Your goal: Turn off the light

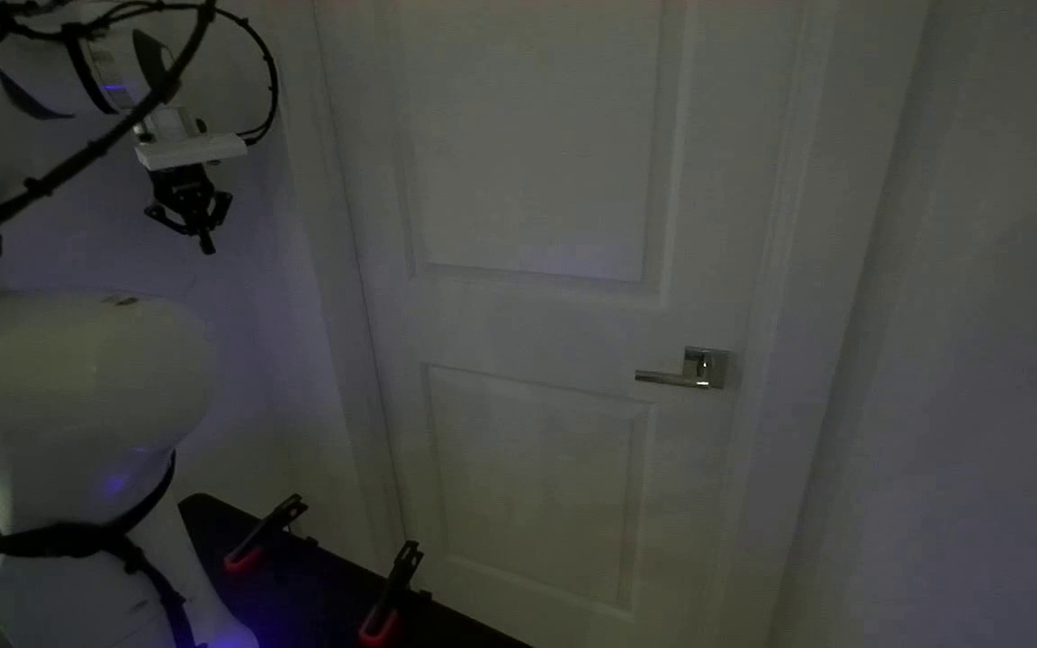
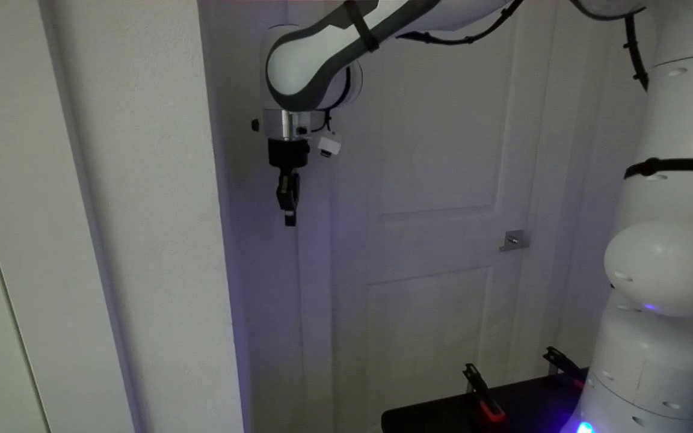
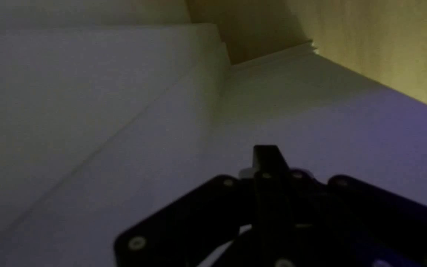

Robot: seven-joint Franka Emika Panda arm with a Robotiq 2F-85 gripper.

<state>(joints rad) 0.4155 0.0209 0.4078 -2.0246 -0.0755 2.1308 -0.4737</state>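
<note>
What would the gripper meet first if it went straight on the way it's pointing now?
Probably the wood-toned floor: the gripper points down, seemingly alongside the pale wall, though depth is unclear, so it might touch that wall first.

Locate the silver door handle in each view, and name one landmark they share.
In an exterior view, the silver door handle is right of centre, just below mid-height, with the robot arm at left.
In an exterior view, the handle is right of centre, just below mid-height, with the arm's column at right.
Wrist view: not in it.
Shared landmark: the black claw, which shows in all three.
</note>
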